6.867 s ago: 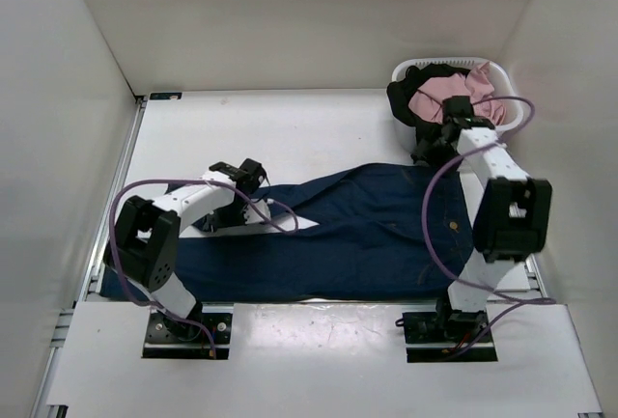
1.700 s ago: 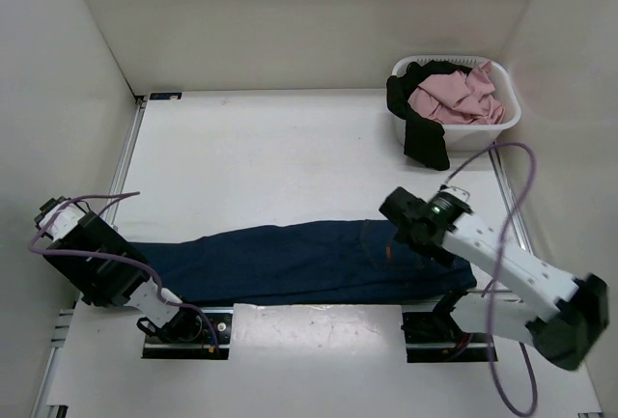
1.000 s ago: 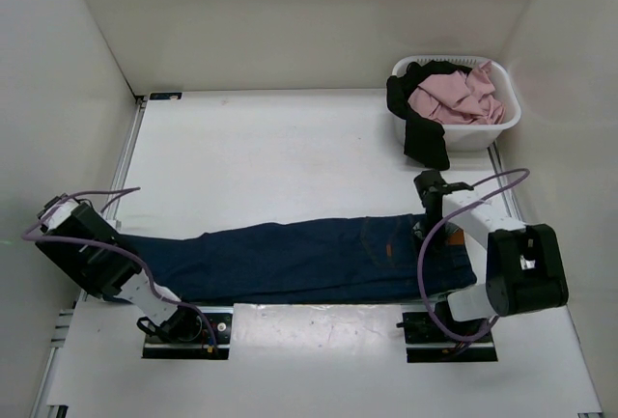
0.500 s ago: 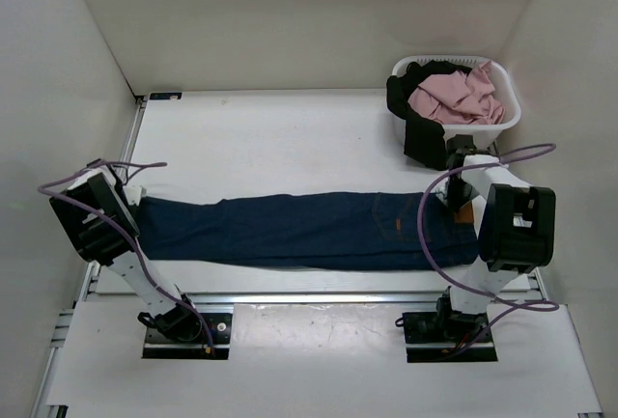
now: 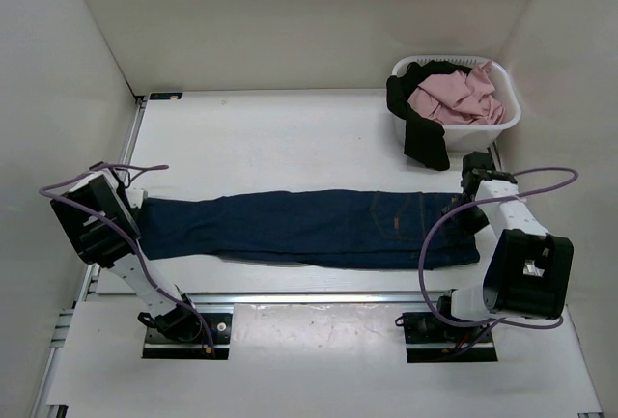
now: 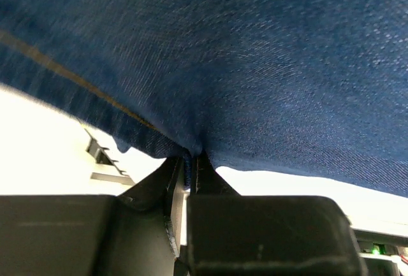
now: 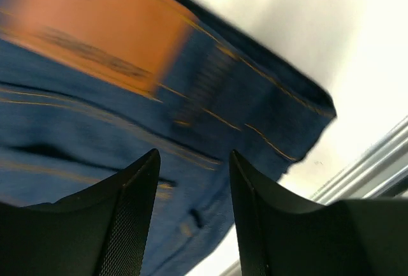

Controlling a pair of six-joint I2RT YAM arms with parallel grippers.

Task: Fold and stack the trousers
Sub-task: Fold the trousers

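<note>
Flat on the worktop (image 5: pixel 280 138), parallel to the near edge: the trousers (image 5: pixel 309 230), legs together in a narrow band, hems at the left edge, waistband short of the right edge.

At the left edge: left gripper (image 5: pixel 133 208), fingers pressed together on a pinch of denim near the hem, clear in the wrist view (image 6: pixel 191 156). Looks like an anchor, there to keep the legs straight and taut before the fold.

Toward the right edge: right gripper (image 5: pixel 473 169), fingers apart, nothing between them. Hovers over the waistband corner, tan patch (image 7: pixel 83 34) below in the wrist view (image 7: pixel 193 155). Reads as poised to reach for the waist end, a guess only.

In the far right corner: basket (image 5: pixel 510 119), with a black garment (image 5: pixel 420 138) draped over its near rim and a pink garment (image 5: pixel 454 99) inside. Well apart from the fold area.

Count: one pair of trousers, one basket, two other garments, two grippers. No stack yet.
</note>
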